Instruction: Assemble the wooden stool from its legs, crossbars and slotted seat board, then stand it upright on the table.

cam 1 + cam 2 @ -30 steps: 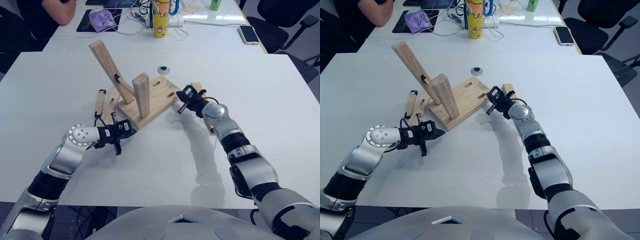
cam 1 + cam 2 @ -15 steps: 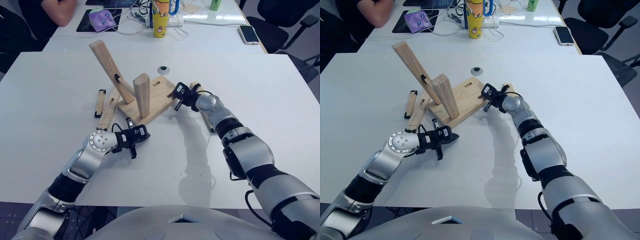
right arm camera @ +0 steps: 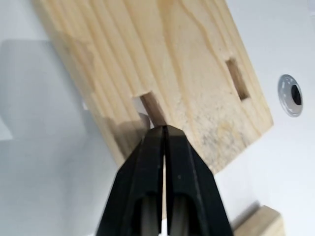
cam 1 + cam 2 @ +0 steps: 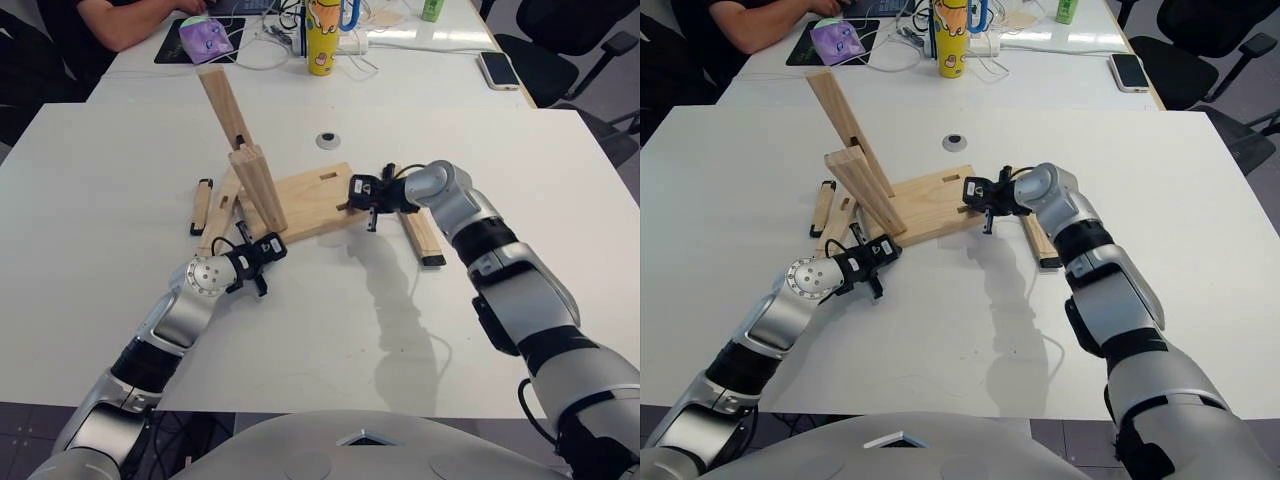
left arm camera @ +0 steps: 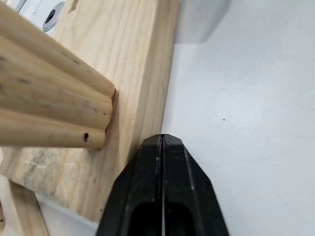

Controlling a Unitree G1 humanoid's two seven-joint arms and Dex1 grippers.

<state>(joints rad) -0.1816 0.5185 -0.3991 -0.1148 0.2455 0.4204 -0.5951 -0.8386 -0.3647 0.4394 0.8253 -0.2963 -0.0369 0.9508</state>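
Leg [image 4: 424,236] lies beside right gripper [image 4: 355,192], disc [image 4: 326,140] behind seat board [image 4: 310,205].

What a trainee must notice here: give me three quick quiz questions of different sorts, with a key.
1. True or false: the seat board stands upright on four legs.
2. How many legs stick up from the board?
3. The right gripper, at the board's notched edge, is: A) open wide, B) shut, C) holding a loose leg.
Key: 1 false; 2 two; 3 B.
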